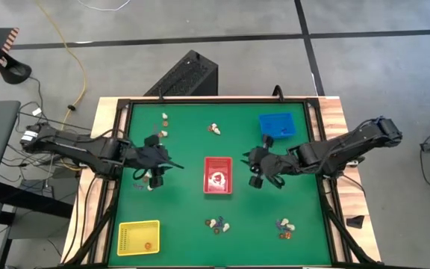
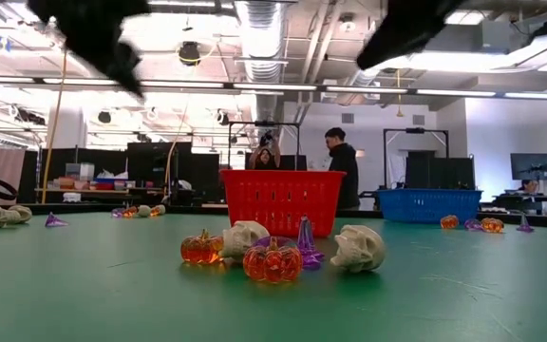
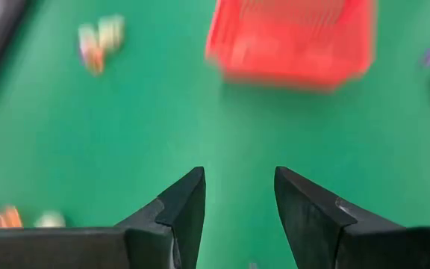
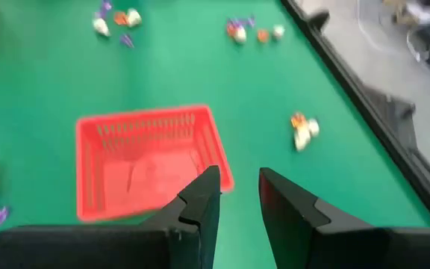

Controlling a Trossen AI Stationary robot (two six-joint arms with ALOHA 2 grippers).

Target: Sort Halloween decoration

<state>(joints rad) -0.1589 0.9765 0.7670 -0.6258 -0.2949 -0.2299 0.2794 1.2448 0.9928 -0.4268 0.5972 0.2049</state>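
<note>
1. Left gripper (image 3: 239,196): parted, a clear gap between the two dark fingers (image 3: 181,205), nothing between them, only bare green table (image 1: 178,202) behind the gap.
2. From above, left gripper (image 1: 159,158) hangs over the table's left half, left of the red tray (image 1: 218,176); touching nothing that can be seen.
3. Right gripper (image 4: 239,198): fingers (image 4: 200,202) set a narrow gap apart, gap empty, nothing grasped; pointed toward the red tray (image 4: 151,161).
4. From above, right gripper (image 1: 258,166) hovers just right of the red tray, below the blue tray (image 1: 278,125).
5. Halloween decoration: scattered in small clusters over the table — two near the far edge (image 1: 214,129), one just under the left gripper (image 1: 149,179), two near the front edge (image 1: 216,223), plus a piece lying in the yellow tray (image 1: 138,237) at the front left corner.
6. In the low view, nearest cluster (image 2: 273,258) in front of the red tray (image 2: 281,199): orange pumpkins, cream skulls, a purple piece, close together on the table.
7. Further trinkets far left and far right in the low view, by the blue tray (image 2: 427,204).
8. Contents of the red tray: pale marks inside, too unclear to identify.
</note>
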